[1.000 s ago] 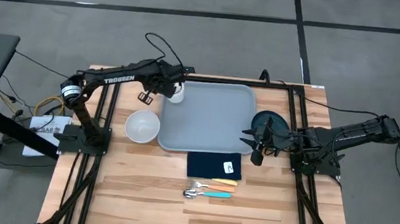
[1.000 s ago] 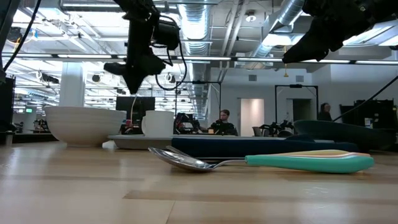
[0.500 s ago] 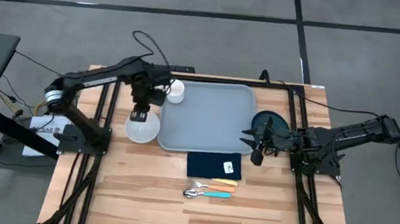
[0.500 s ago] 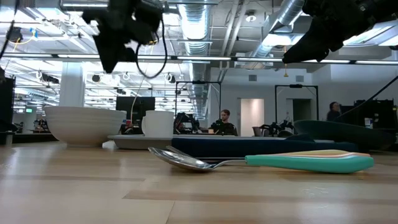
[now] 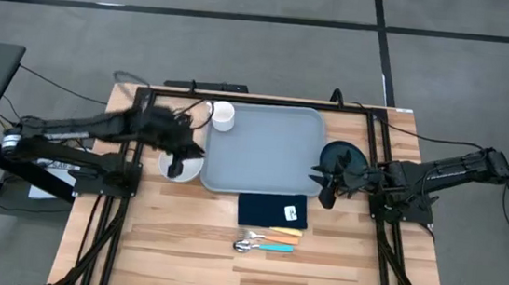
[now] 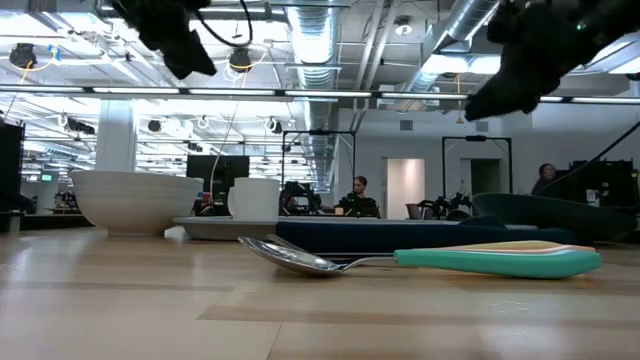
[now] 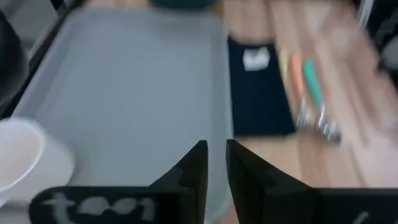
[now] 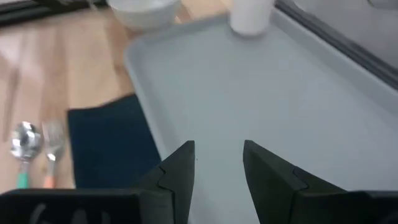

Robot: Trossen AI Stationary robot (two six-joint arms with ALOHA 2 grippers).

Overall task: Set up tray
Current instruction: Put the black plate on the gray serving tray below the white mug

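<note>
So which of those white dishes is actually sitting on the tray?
The cup, in the tray's far left corner. The bowl rests on bare wood just off the tray's left edge.

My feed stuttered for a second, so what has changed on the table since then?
The left pincer swung away from the white cup at the tray's far corner and now hangs above the white bowl, empty, fingers nearly together. The cup stayed on the tray. The right pincer stays open by the dark plate; the napkin and cutlery are unmoved.
</note>
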